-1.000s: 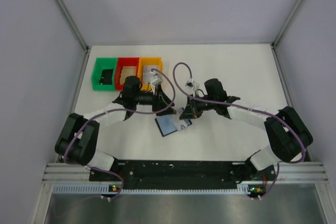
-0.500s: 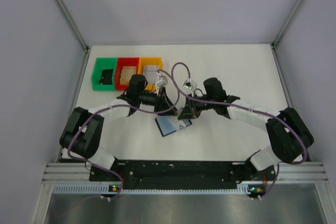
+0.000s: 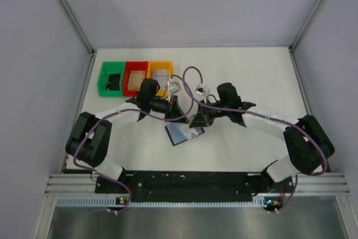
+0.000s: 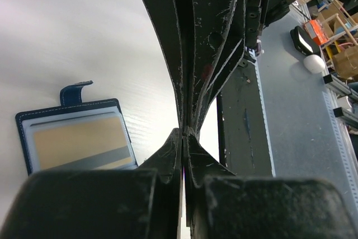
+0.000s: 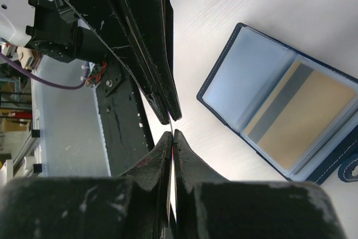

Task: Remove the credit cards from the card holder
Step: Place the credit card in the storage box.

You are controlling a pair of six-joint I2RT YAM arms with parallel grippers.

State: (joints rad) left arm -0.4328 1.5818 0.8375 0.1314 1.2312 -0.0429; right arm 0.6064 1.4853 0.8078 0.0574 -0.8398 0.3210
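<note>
The dark blue card holder (image 3: 180, 133) lies open on the table, in front of both grippers. One of its panels (image 5: 302, 117) (image 4: 78, 146) holds a tan card with a grey stripe. My right gripper (image 5: 172, 132) (image 3: 196, 121) is shut on a thin credit card (image 5: 170, 121) seen edge-on. My left gripper (image 4: 184, 131) (image 3: 180, 117) meets it tip to tip and is shut on the same card's other end (image 4: 183, 173). The two grippers hover well above the holder's far edge.
Green (image 3: 103, 80), red (image 3: 127, 76) and orange (image 3: 160, 64) bins stand in a row at the back left, behind the left arm. The black base rail (image 3: 190, 180) runs along the near edge. Cables loop over both wrists.
My left arm has moved only a little, and its jaws have closed on the card. The right gripper has stayed put, still shut.
</note>
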